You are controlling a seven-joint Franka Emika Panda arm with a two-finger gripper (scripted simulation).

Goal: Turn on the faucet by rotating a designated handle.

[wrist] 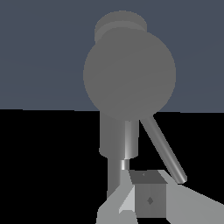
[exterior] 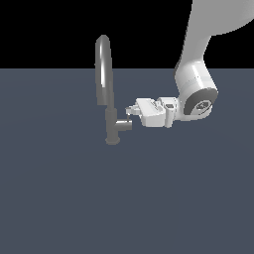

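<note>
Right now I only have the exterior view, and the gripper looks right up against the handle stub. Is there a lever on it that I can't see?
Observer: Yes. The wrist view shows a thin lever pin slanting off the handle, past its round end face.
Operator: Is anything touching it?
Observer: One fingertip sits close beside the pin's free end. I cannot tell whether they touch.
Operator: Are the jaws closed?
Observer: I cannot tell. The wrist view shows only that one fingertip clearly.
</note>
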